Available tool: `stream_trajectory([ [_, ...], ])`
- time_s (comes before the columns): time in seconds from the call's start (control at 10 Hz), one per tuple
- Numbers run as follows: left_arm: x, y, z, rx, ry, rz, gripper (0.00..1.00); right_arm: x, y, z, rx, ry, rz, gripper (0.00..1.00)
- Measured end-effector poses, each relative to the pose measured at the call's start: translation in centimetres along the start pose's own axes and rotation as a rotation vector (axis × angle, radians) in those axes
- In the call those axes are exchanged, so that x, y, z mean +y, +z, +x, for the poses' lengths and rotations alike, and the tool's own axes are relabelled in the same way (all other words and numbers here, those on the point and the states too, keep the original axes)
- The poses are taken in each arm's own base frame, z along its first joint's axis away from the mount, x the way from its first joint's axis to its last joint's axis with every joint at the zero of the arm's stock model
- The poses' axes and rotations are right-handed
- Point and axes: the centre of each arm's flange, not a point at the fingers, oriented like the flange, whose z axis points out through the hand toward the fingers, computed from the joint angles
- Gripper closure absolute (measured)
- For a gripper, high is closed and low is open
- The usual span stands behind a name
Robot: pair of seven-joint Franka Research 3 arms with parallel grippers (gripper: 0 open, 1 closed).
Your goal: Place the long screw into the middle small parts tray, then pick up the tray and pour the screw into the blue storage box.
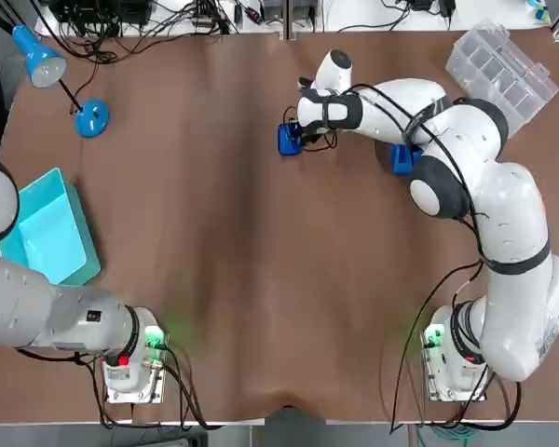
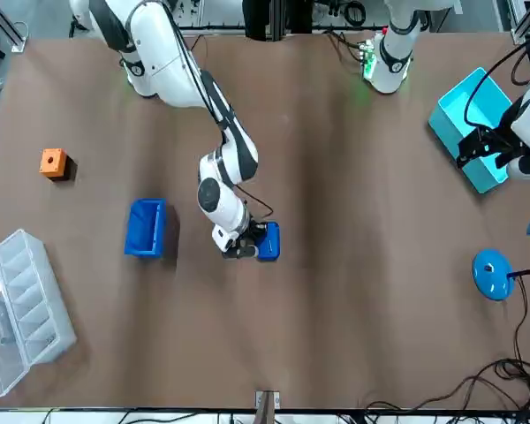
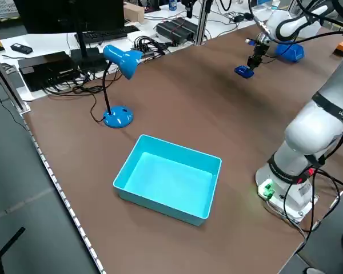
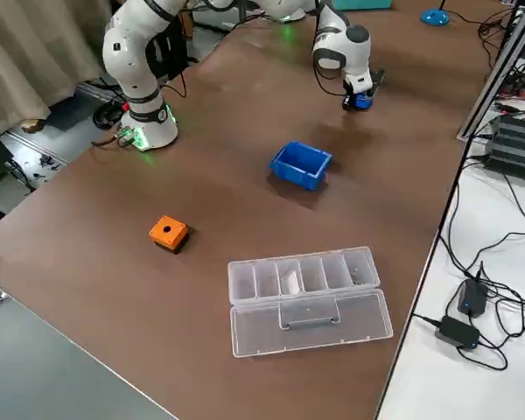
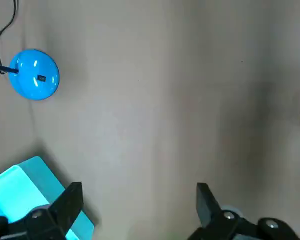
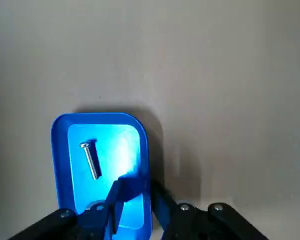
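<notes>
one screw (image 6: 90, 159) in tray (image 6: 54, 150), right tool (image 6: 137, 188) clenched on its rim, left tool (image 5: 138, 189) released

**Brown table, scattered load**

Wide brown table (image 1: 242, 279) here. Small blue tray (image 1: 288, 140) sits mid-table, toward the far edge, with the blue storage box (image 2: 146, 227) well apart on the robot's right. Orange block (image 2: 53, 162) at the right edge, clear compartment case (image 2: 22, 300) in the far right corner. Cyan bin (image 1: 47, 233) and lamp base (image 1: 91, 118) sit left.
</notes>
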Motion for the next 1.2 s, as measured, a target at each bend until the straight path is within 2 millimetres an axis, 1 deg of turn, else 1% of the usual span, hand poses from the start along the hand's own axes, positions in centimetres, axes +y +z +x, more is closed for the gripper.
stream_trajectory([
  [0.2,0.0,0.0,0.0,0.000,0.000,0.000,0.00,-0.1,-0.1,0.1,0.003,-0.002,0.002,0.76],
  [0.3,0.0,0.0,0.0,0.001,-0.001,0.000,0.00,-0.2,-0.2,0.2,0.006,-0.002,0.004,0.88],
  [0.4,-0.1,-0.1,0.0,0.001,-0.002,0.000,0.00,-0.4,-0.6,0.3,0.006,-0.004,0.007,0.94],
  [1.0,-0.5,-0.1,0.1,0.002,-0.009,0.000,0.00,-0.4,-1.0,0.6,0.002,0.013,0.019,0.95],
  [1.2,-0.5,-0.1,0.3,0.003,-0.010,0.000,0.00,0.1,-1.3,1.2,0.005,0.049,0.042,0.95],
])
